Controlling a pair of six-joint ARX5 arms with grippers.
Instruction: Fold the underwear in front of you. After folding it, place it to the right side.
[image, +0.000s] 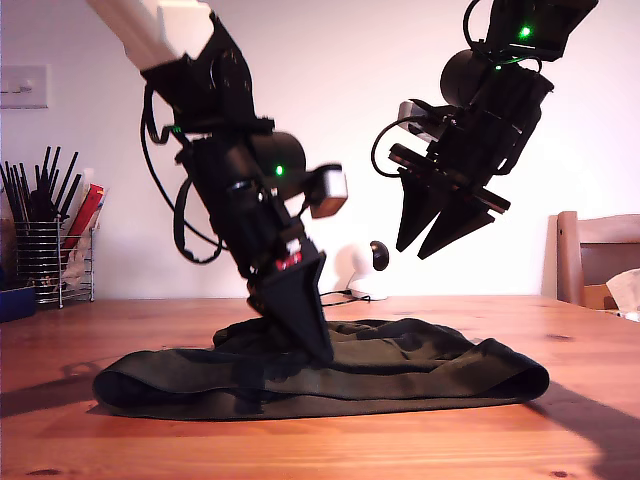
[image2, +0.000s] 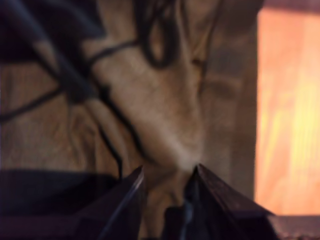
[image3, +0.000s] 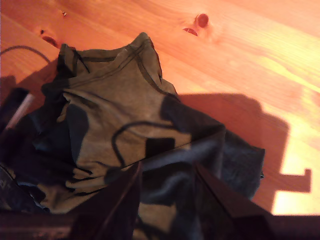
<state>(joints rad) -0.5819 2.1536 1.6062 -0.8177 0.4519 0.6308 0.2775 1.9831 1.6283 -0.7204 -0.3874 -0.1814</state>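
On the wooden worktop, the underwear lies flat and rumpled, mid-frame in the exterior view. My first gripper is down on the cloth near its middle; the first wrist view shows its tips slightly apart with fabric bunched between, likely pinching a fold layer, though can't confirm a firm hold. My second gripper hangs well above, fingers apart, empty, probably waiting clear
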